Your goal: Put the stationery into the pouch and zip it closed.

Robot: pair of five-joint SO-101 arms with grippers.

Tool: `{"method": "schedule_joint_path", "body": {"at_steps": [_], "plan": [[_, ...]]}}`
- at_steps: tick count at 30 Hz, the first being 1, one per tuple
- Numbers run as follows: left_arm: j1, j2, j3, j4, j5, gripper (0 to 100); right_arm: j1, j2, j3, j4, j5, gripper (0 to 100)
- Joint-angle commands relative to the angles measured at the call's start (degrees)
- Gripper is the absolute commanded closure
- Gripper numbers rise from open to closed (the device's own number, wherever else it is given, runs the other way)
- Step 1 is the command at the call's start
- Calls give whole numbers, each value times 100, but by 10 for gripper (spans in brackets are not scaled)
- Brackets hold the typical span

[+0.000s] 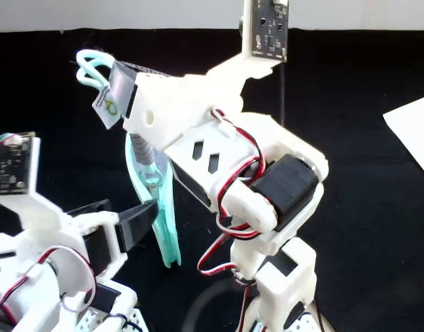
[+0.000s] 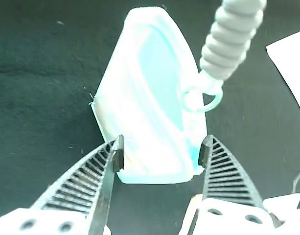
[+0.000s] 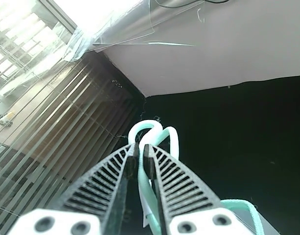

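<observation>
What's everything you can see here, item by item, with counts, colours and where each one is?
pouch: one, translucent teal, hanging upright over the table, its lower end between the left gripper's fingers
cord loops: two, white and pale teal, above the pouch, pinched in the right gripper
ribbed piece: one, grey, running down from the cord to a small ring at the pouch's edge
tag: one, white with green print, beside the cord loops
paper sheet: one, white, at the table's right edge
table cover: one, black, under everything
left gripper: one, black fingers, touching the pouch's two edges
right gripper: one, black fingers, closed on the cord
</observation>
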Motion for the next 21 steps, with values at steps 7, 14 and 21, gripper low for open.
{"method": "schedule_joint_path", "body": {"at_steps": [7, 14, 21], "plan": [[145, 84, 48, 26, 88, 745, -31, -4, -576, -127, 70, 992], [646, 101, 40, 18, 457, 745, -48, -4, -576, -127, 70, 992], [936, 127, 75, 0, 651, 745, -57, -4, -576, -136, 70, 992]]}}
